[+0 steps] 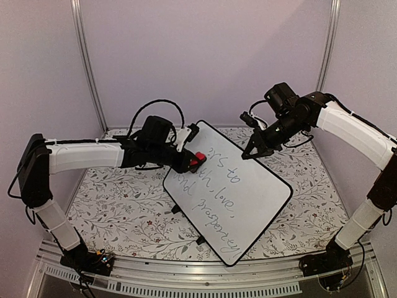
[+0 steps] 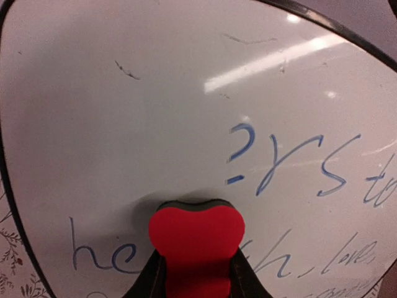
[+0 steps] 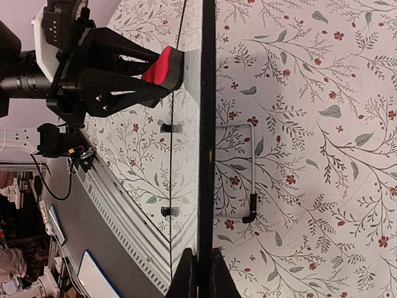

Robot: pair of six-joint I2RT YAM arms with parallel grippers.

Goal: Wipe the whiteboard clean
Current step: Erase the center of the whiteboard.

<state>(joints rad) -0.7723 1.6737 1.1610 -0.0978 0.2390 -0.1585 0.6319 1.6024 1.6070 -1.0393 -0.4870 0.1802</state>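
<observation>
**Overhead view.** You see the large, flat, white rectangular whiteboard [image 1: 248, 198], with a thin black rim and rounded corners, at the centre of the floral-patterned tabletop [image 1: 118, 205]. Its long axis runs from 10 o'clock to 4 o'clock. Thin blue-grey cursive handwriting [image 1: 214, 189] runs in lines along the board, and the corner toward 12 o'clock is bare white. Two small black feet [image 1: 200, 239] project from the long edge facing 7 o'clock.

**Left arm.** Your left claw [image 1: 193, 161] reaches in from 9 o'clock and pinches a small red eraser block with a dark felt base [image 1: 198, 158]. The eraser sits at the board's 10 o'clock end. In the left wrist view the felt base lies against the white surface, just above the word beginning "he". The black fingers [image 2: 151, 279] are closed on both sides of the red body. Faint grey smudges mark the bare area beyond the eraser.

**Right arm.** Your right claw [image 1: 251, 152] comes in from 2 o'clock and meets the board's rim on the long edge facing 1 o'clock. In the right wrist view the board appears edge-on. The two black fingers [image 3: 185, 276] pinch its rim, one on each face. A thin grey wire bracket with a black tip [image 3: 251, 167] shows on the board's back side, over the tabletop.
</observation>
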